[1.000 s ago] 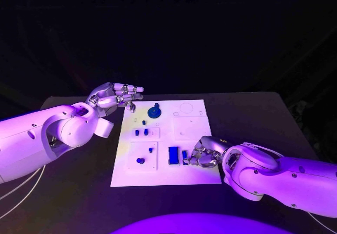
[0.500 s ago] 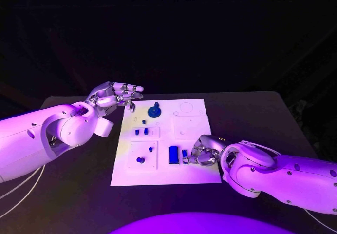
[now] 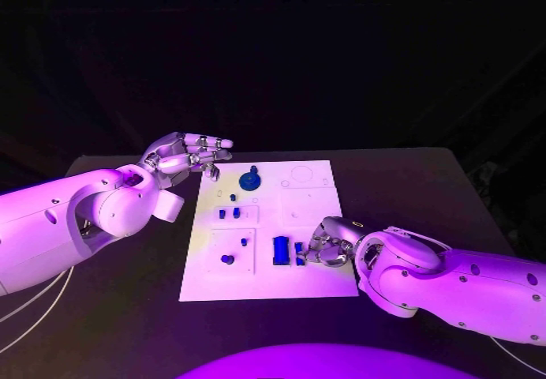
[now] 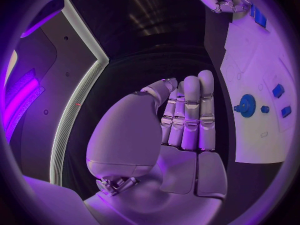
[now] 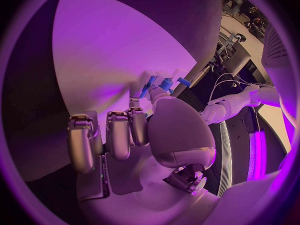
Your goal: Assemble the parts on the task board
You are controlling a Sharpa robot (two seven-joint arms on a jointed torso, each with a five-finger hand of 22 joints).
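The dark surface (image 3: 114, 316) carries the white task board (image 3: 307, 207). My right hand (image 3: 327, 246) sits on its near right part, fingers curled beside a small blue part (image 3: 298, 249); whether I grip it, I cannot tell. My left hand (image 3: 182, 156) hovers empty, fingers loosely bent, off the far left corner. Seating that part likely comes next, calling for careful alignment.

Robot lab, dark backdrop, black table (image 3: 443, 181), white task board (image 3: 313, 284) w/ blue parts (image 3: 280, 250), coloured stage light
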